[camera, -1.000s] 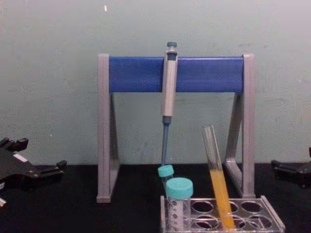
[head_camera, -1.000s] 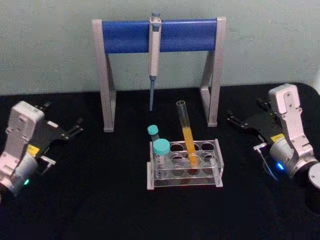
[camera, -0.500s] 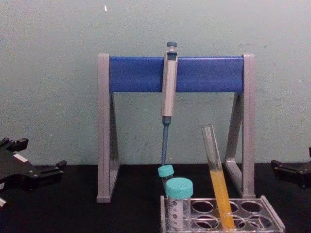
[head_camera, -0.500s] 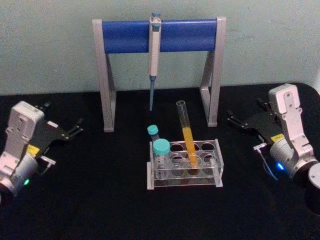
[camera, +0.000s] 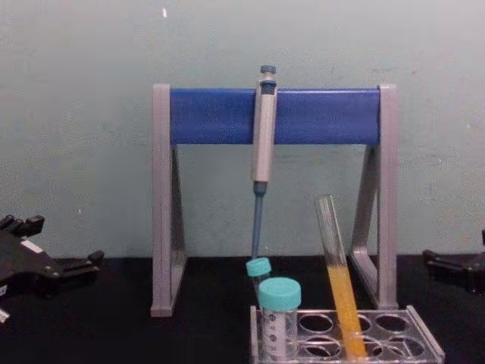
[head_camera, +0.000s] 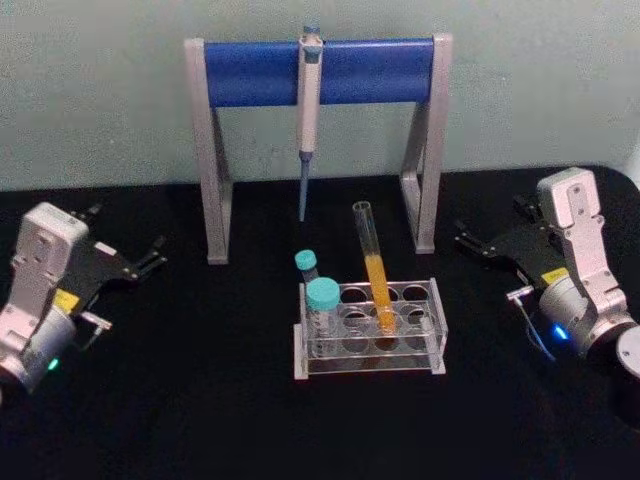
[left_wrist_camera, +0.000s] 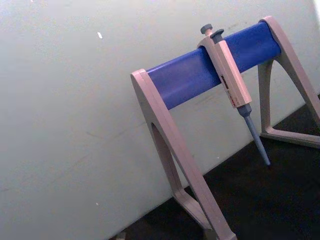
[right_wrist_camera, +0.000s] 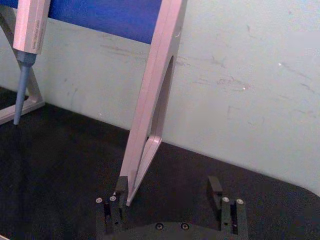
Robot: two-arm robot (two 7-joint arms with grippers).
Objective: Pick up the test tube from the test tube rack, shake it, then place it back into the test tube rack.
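- A pale green wall (head_camera: 90,90) backs a black counter (head_camera: 200,400).
- The grey-and-blue stand (head_camera: 318,72) sits at the counter's far side, against the wall, with a pipette (head_camera: 308,110) hanging tip-down from its bar.
- The left claw (head_camera: 128,262) rests at the counter's left edge, well apart from the rack; its fingers stand open and hold nothing.
- The right claw (head_camera: 492,238) rests at the right edge, near the stand's right leg, open and empty; the right wrist view shows its two fingers (right_wrist_camera: 215,192) spread apart.
- The rack (head_camera: 368,328) sits mid-counter, in front of the stand.
- The tube (head_camera: 374,268) stands in a middle hole of the rack, long axis near vertical, open mouth up, top tilted slightly left, orange liquid in its lower half.
- Two teal-capped tubes (head_camera: 322,300) stand at the rack's left end.
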